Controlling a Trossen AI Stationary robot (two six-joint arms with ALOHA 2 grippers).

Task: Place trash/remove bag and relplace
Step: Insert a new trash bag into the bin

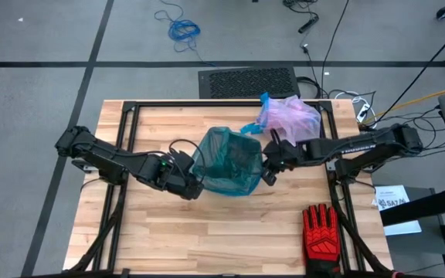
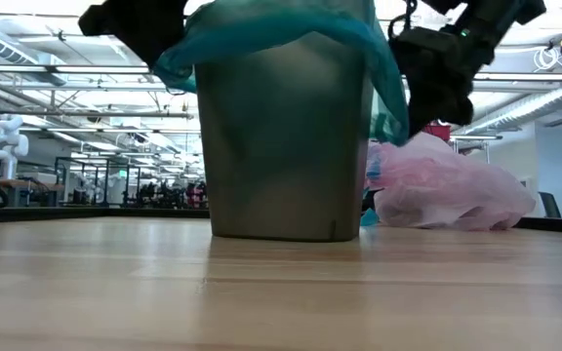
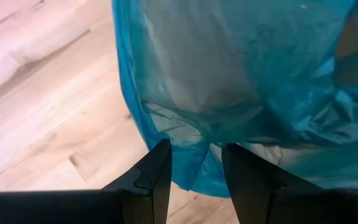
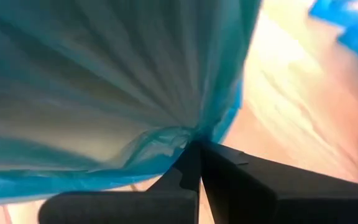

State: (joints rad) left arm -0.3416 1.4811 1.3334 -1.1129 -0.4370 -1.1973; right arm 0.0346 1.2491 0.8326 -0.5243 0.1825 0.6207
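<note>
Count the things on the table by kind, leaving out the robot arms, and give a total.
Plastic bags: 2, teal bag over the bin, pink bag lying behind it
Bins: 1, grey bin
Gloves: 1, red glove
Total: 4

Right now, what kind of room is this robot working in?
Probably a robotics lab or workshop. A pale wooden worktable stands on a smooth grey floor strewn with loose black cables, a white robot arm stands far behind, and long ceiling light strips cross a big open hall.
</note>
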